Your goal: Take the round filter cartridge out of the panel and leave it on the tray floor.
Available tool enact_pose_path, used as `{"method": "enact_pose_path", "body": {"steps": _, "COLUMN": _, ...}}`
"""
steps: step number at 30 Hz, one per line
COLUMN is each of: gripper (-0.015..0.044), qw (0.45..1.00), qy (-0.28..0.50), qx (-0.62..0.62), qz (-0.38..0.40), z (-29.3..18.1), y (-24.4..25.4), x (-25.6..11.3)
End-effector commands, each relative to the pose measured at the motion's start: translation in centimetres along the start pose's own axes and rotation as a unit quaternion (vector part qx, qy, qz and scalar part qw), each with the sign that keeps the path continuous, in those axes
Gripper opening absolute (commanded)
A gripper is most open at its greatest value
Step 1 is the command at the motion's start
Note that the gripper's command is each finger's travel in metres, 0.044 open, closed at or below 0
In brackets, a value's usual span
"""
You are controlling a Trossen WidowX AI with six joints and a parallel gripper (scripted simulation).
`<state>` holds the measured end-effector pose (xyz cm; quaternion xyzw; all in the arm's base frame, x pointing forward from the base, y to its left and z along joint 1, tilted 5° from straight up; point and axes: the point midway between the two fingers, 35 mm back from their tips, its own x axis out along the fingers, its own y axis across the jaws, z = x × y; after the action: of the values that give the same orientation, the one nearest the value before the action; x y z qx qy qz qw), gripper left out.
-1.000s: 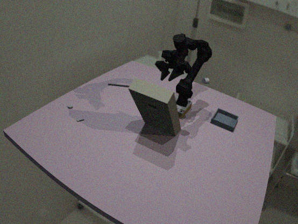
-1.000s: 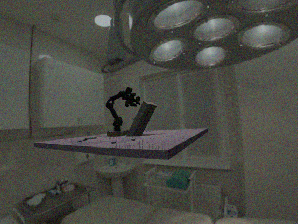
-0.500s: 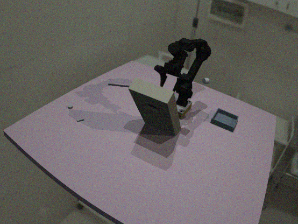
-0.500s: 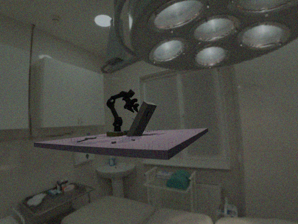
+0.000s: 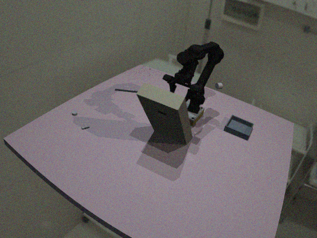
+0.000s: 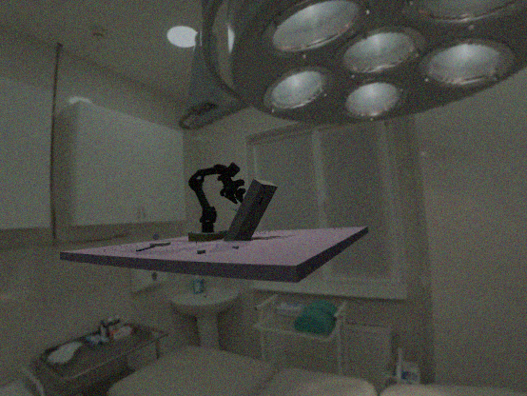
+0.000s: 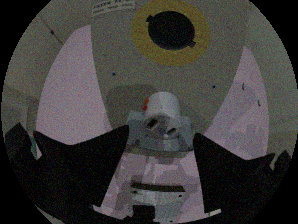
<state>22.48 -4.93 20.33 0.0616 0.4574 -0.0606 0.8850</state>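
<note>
Gripper (image 5: 173,86) (image 6: 242,191) (image 7: 162,133) fingers are standing apart, holding nothing, while the white cartridge (image 7: 164,104) is sitting outside its yellow-ringed socket (image 7: 142,44), low against the service panel (image 5: 170,120) (image 6: 253,209) (image 7: 117,55); what is supporting it, I cannot tell. Its smooth, rounded shell is looking stiff, probably light, and liable to roll or slip. Gripping squarely across the barrel, leaving the slotted face free, is seeming safest for carrying it to the tray (image 5: 236,134).
</note>
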Motion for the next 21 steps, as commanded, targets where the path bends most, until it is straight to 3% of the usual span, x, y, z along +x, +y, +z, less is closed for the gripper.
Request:
{"method": "enact_pose_path", "body": {"steps": 1, "gripper": 0.0305, "qw": 1.000, "qy": 0.004, "qx": -0.001, "qz": -0.002, "z": -0.1, "y": -0.1, "x": 0.8}}
{"method": "enact_pose_path", "body": {"steps": 21, "gripper": 0.0305, "qw": 1.000, "qy": 0.004, "qx": -0.001, "qz": -0.002, "z": -0.2, "y": -0.1, "x": 3.7}}
